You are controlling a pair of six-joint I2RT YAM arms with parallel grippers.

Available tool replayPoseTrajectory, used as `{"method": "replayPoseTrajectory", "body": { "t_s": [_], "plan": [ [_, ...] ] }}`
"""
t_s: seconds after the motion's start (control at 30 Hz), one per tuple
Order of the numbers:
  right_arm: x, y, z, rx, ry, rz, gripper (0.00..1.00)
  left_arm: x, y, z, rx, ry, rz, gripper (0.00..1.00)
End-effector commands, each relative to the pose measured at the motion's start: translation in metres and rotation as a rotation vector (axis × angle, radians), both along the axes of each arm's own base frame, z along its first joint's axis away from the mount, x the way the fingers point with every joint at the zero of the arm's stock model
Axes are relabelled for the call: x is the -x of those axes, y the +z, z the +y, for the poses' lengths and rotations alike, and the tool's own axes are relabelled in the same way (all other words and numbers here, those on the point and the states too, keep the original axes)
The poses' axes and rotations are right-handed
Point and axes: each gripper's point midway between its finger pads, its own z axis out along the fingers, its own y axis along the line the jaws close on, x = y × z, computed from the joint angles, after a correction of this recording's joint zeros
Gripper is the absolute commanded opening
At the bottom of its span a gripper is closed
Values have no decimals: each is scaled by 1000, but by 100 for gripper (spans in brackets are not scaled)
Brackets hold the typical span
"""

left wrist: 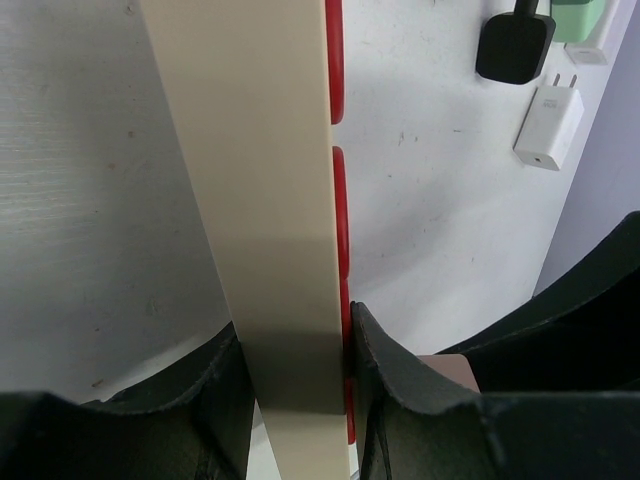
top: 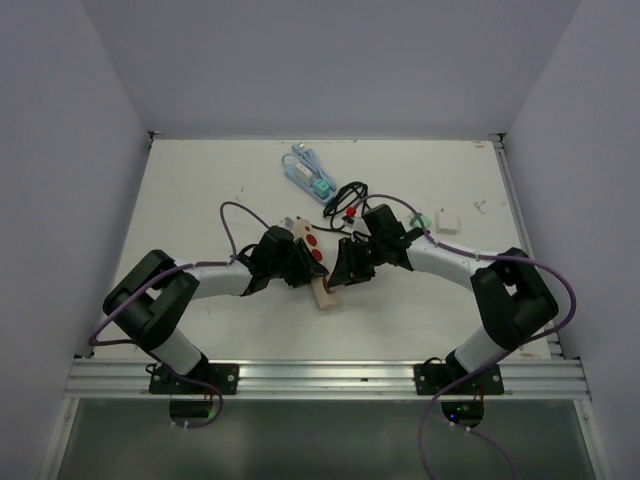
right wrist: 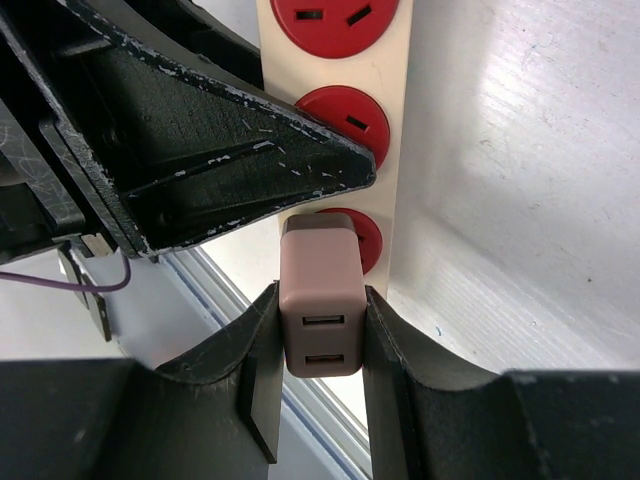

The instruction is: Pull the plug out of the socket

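The socket is a cream power strip (top: 323, 293) with red outlets (right wrist: 345, 115), lying mid-table between the two arms. My left gripper (left wrist: 296, 335) is shut on the strip (left wrist: 270, 200), one finger on its plain side and one on its red-outlet side. A pink plug (right wrist: 320, 300) with two USB ports sits against the lowest red outlet. My right gripper (right wrist: 321, 298) is shut on the plug, a finger pressed on each side. From above, both grippers (top: 300, 268) (top: 342, 270) meet at the strip and hide the plug.
At the back lie a blue-packaged cable (top: 305, 170), a black cable and plug (top: 345, 200) and a white adapter (top: 447, 220). A white charger (left wrist: 547, 125) lies near the black plug (left wrist: 513, 45). An aluminium rail (top: 320, 375) runs along the near edge.
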Motion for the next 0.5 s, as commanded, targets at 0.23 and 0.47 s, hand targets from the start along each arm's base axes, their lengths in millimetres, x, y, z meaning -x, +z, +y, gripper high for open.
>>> {"method": "replayPoseTrajectory", "body": {
  "t_s": [0.23,0.47],
  "plan": [
    [-21,7,-2,149,-82,-62,0,64,-90,115,-519,-3,249,0],
    [-20,13,-15,112,-63,-53,0,68,-93,116,-520,-24,255,0]
  ]
}}
